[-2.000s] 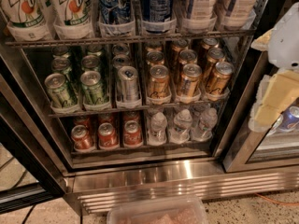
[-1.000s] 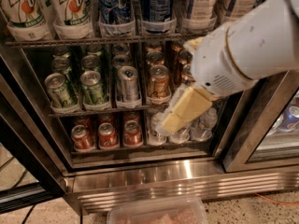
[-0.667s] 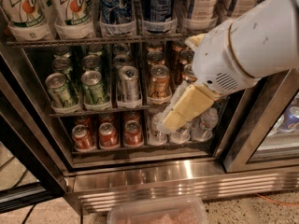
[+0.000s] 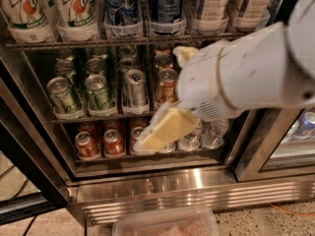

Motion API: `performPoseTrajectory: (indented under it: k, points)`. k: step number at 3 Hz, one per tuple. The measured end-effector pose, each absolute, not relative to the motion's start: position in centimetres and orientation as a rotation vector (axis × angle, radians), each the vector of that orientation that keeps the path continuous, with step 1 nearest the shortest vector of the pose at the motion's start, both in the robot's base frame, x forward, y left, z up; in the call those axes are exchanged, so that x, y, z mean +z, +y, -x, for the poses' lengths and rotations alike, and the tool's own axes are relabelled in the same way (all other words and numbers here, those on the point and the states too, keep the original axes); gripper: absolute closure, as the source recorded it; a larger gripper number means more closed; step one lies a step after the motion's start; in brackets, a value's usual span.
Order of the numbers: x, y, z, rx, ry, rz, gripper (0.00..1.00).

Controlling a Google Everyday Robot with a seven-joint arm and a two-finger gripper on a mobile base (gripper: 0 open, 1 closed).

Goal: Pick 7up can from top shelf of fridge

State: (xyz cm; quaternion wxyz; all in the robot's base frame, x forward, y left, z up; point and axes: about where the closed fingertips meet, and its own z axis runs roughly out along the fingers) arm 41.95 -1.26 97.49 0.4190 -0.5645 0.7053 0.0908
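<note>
Camera view: 7up can (image 4: 74, 9) stands upright on top shelf (image 4: 98, 42), far left of fridge (image 4: 172, 186), long axis vertical, logo outward, neighbour cans (image 4: 120, 6) close alongside. Gripper (image 4: 162, 96) lower, before middle racks, jaws wide, holding nothing

My arm (image 4: 246, 73) hides the right end of the middle rack (image 4: 98, 118), and my gripper (image 4: 167, 127), low before the bottom rack (image 4: 123, 157), partly covers cans (image 4: 189, 142) there. The 7up can (image 4: 74, 6) on the top shelf (image 4: 123, 41) is cut off by the upper edge, lid unseen.
</note>
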Motion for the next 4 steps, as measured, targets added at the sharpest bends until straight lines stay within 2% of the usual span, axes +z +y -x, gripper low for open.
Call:
performPoseTrajectory:
  k: [1,2,3,4]
  points:
    - [97.4,4.3,-41.7,0.308,1.679,1.323,0.00]
    - [98.8,8.2,-43.8,0.348,1.614,1.203,0.00]
    - [101.1,9.4,-47.2,0.332,1.569,1.053,0.00]
    - [102.8,8.8,-48.4,0.279,1.539,0.991,0.00]
